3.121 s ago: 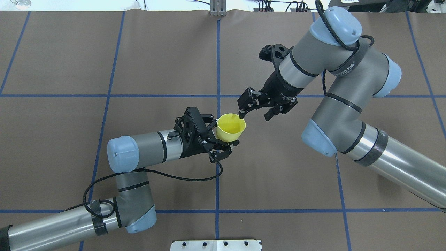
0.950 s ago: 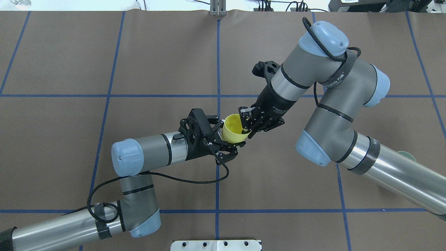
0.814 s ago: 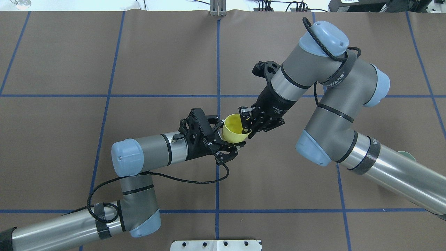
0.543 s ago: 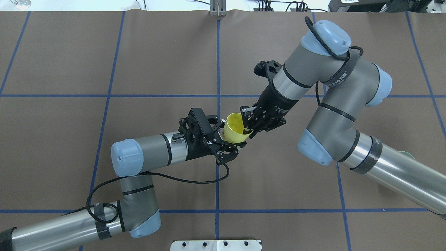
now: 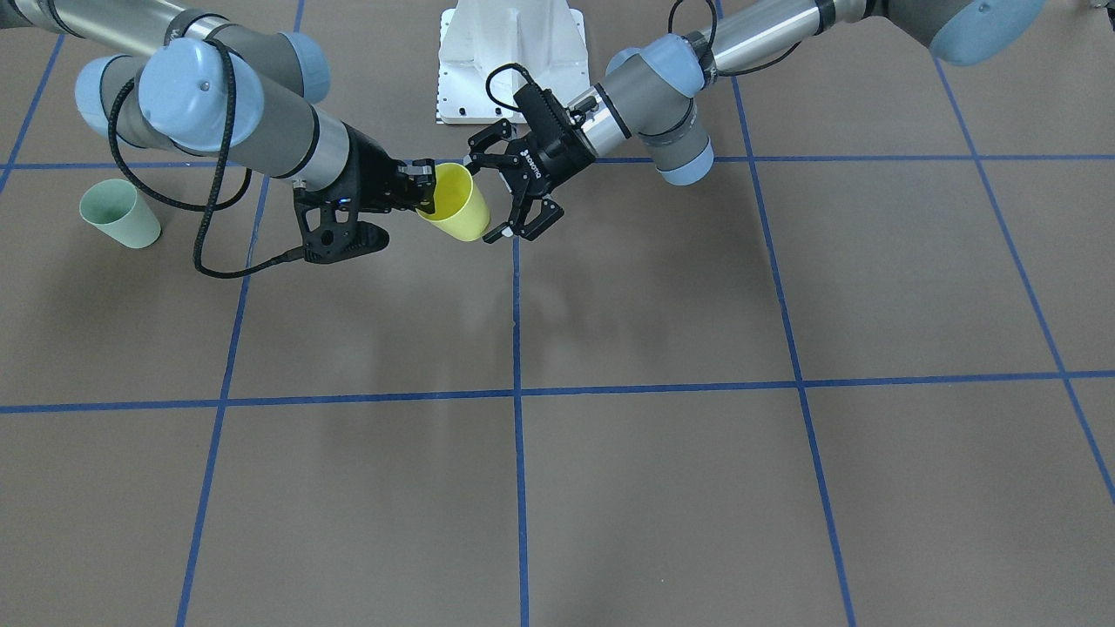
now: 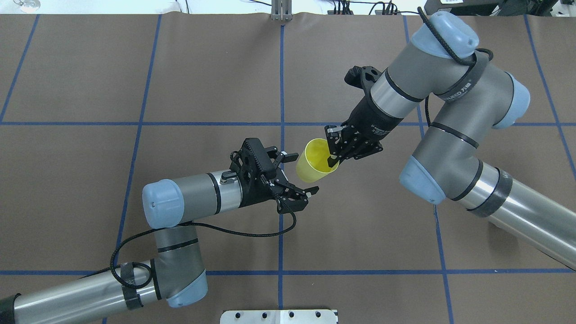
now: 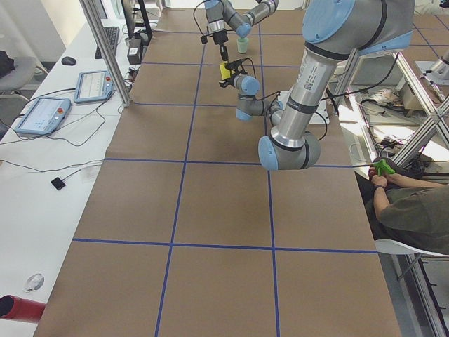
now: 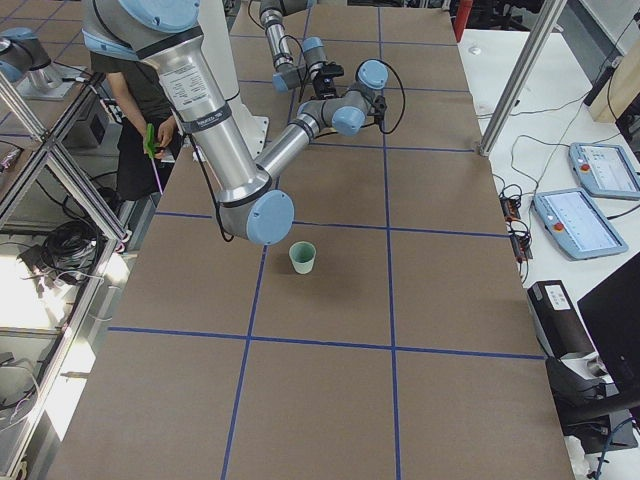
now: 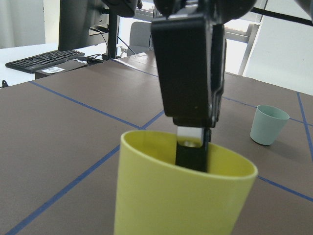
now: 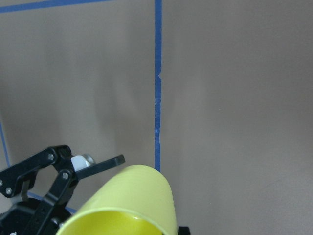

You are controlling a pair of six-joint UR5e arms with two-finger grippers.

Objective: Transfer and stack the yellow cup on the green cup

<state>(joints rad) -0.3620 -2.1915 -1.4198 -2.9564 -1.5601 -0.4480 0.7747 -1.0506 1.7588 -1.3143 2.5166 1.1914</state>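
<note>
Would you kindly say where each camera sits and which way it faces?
Front-facing: across the table, facing the robot; both arms, yellow cup.
Overhead: behind the robot, looking down forward; both arms.
Exterior left: table's left end, along it; left arm near.
Exterior right: table's right end, along it; right arm near.
Left wrist: behind the cup, facing right jaws.
Right wrist: down over the cup; left jaws.
Both wrist views share the cup.

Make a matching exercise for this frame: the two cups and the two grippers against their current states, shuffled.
Things:
1. yellow cup
2. green cup
3. left gripper
4. right gripper

States:
A. open, holding nothing
B. standing upright on the table
C. shut on a cup's rim
D. held tilted above the table

Pairs: 1-D, 2-B, 3-A, 4-C
</note>
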